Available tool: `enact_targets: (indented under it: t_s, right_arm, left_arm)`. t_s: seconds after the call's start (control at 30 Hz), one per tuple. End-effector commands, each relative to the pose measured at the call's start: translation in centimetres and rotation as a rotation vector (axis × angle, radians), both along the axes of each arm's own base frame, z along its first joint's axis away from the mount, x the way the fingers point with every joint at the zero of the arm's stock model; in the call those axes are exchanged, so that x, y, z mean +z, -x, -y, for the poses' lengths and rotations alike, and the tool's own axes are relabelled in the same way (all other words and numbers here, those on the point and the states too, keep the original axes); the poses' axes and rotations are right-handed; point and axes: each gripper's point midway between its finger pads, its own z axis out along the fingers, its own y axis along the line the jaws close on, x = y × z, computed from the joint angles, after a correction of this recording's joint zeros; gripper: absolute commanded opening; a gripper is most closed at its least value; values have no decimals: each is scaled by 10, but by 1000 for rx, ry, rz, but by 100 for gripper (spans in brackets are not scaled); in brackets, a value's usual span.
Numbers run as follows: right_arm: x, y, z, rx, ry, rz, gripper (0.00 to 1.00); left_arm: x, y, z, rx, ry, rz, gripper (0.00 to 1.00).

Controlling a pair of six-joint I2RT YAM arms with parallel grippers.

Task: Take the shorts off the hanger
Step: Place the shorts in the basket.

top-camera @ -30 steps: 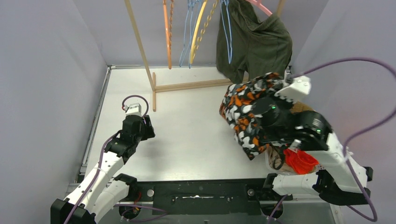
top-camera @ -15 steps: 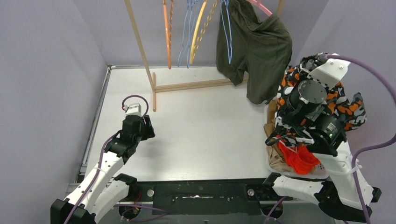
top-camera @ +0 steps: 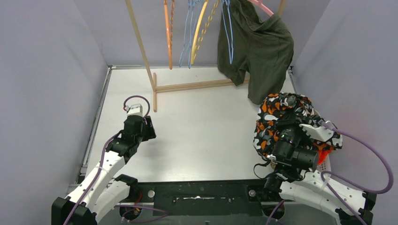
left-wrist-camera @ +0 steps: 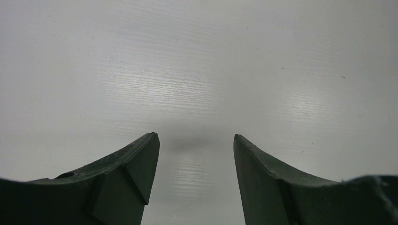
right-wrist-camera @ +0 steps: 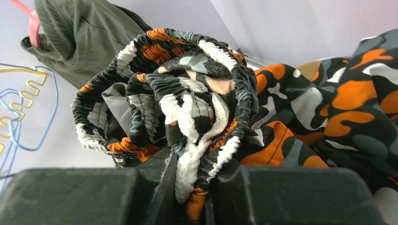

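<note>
The orange-black-white camouflage shorts (top-camera: 281, 115) are bunched at the right of the table, over a pile where bright orange-red cloth (top-camera: 323, 154) peeks out. My right gripper (right-wrist-camera: 190, 185) is shut on their gathered waistband (right-wrist-camera: 187, 101); in the top view the cloth hides its fingers. The dark green shorts (top-camera: 256, 47) hang on a pink hanger (top-camera: 263, 7) at the back right and show in the right wrist view (right-wrist-camera: 89, 33). My left gripper (left-wrist-camera: 196, 150) is open and empty over bare table, at the left (top-camera: 141, 126).
A wooden rack (top-camera: 197, 86) stands at the back with several empty hangers, orange (top-camera: 167, 35), blue (top-camera: 187, 35) and yellow (top-camera: 199, 30). Grey walls close in on both sides. The pile sits against the right wall.
My right arm has swung the camouflage shorts from right of centre out toward the right wall and then a little down over the pile at the near right. The left arm has not moved.
</note>
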Motion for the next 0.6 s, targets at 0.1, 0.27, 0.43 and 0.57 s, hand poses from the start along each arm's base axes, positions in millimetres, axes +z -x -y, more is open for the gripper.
enact_targets:
  t_s: [0.1,0.27,0.43,0.57]
  right_arm:
    - [-49,26,28,-121,-271,-81,0]
    - [-25,14,6,-122,-26,-212,0]
    - [-17,-19,-30,-156,-3,-192,0]
    - [-15,-48,-47,-190,-378,43,0]
  left_arm:
    - [26,-14,5,-1,33,81,59]
    - [24,-15,7,-12,35,65,59]
    - [26,-13,7,-12,39,75,59]
    - [27,-13,7,-11,39,81,59]
